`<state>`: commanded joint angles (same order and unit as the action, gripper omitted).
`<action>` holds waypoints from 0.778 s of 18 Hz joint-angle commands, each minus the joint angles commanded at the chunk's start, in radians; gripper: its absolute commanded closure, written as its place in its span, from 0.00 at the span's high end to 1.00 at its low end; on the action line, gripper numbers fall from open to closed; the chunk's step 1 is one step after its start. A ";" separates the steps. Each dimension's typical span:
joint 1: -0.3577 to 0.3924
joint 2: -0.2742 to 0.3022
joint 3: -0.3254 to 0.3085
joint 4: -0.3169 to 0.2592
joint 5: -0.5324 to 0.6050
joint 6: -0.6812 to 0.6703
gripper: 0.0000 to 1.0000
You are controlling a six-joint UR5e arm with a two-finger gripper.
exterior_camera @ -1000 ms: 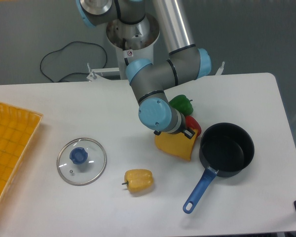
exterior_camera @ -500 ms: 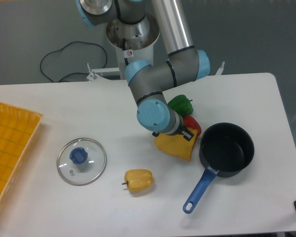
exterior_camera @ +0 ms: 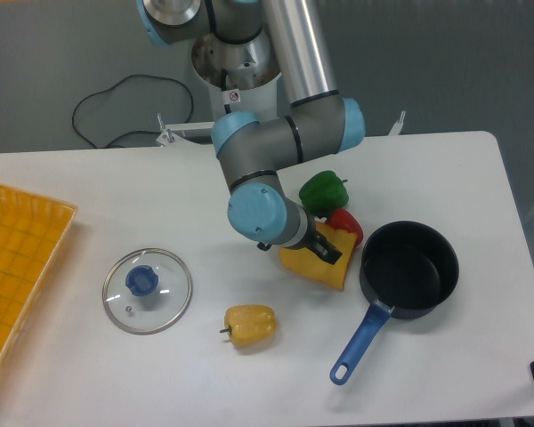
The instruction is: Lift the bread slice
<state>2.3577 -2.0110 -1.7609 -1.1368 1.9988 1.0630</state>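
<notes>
over the last second the arm's wrist has swung left across the table, baring the green pepper (exterior_camera: 324, 189) and more of the red pepper (exterior_camera: 346, 221), while the bread (exterior_camera: 319, 264) lies where it lay, flat on the table (exterior_camera: 445, 169) just left of the pot (exterior_camera: 409, 269). the gripper (exterior_camera: 325, 248) has stayed low over the slab's upper edge, its dark tip showing against the yellow. whether the fingers are spread or closed cannot be told from this angle, nor whether they have any grip on the bread; the slice does not look lifted. the shift reads as a re-angling of the tool for a grasp rather than a retreat, so the pick itself seems not yet done. the bread's lower half lies clear below the gripper; its top corner is in clear view to the right of it, beside the red pepper.
</notes>
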 joint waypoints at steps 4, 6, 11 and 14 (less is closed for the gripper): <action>-0.003 0.000 -0.032 0.055 0.005 -0.005 1.00; -0.002 -0.005 -0.025 0.058 0.008 -0.005 1.00; 0.003 -0.028 -0.017 0.065 0.014 -0.006 1.00; 0.002 -0.037 -0.023 0.065 0.017 -0.011 1.00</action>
<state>2.3593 -2.0478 -1.7840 -1.0723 2.0157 1.0523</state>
